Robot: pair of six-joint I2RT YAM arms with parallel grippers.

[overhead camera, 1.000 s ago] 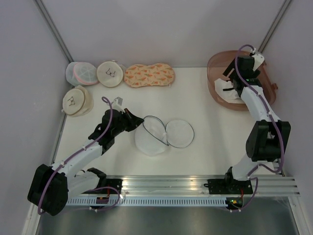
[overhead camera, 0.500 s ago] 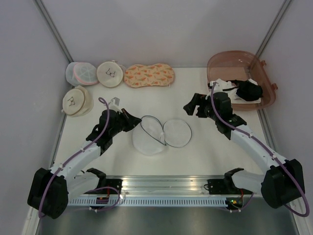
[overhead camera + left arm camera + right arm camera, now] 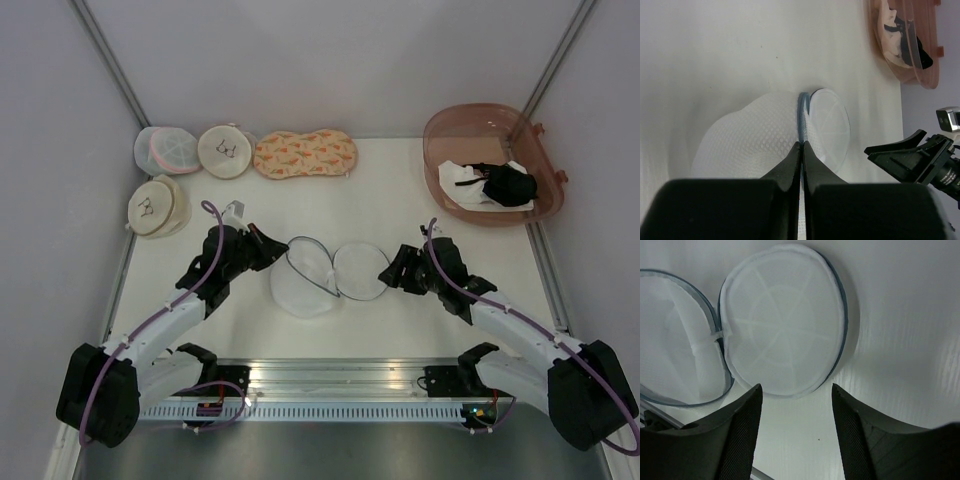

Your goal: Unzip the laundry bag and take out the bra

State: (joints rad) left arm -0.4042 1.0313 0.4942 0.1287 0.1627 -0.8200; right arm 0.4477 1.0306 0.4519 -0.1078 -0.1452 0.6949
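Note:
The laundry bag (image 3: 305,288) lies unzipped at the table's middle, its flat round lid half (image 3: 362,272) folded out to the right. My left gripper (image 3: 280,251) is shut on the bag's dark zipper rim (image 3: 803,112), with the mesh dome (image 3: 740,145) to its left in the left wrist view. My right gripper (image 3: 392,270) is open and empty just right of the lid (image 3: 782,330), fingers (image 3: 747,425) apart above the bare table. The black bra (image 3: 508,185) lies in the brown bin (image 3: 440,130) at the back right, on a white cloth (image 3: 462,180).
Two cream round pouches (image 3: 225,150) (image 3: 157,206), a white mesh pouch with pink trim (image 3: 165,149) and an orange patterned pouch (image 3: 305,154) lie at the back left. Grey walls stand on three sides. A metal rail (image 3: 400,375) runs along the near edge.
My right arm has swung from above the bin down to the table beside the bag's lid, leaving the bra showing in the bin. My left gripper has kept its hold on the rim.

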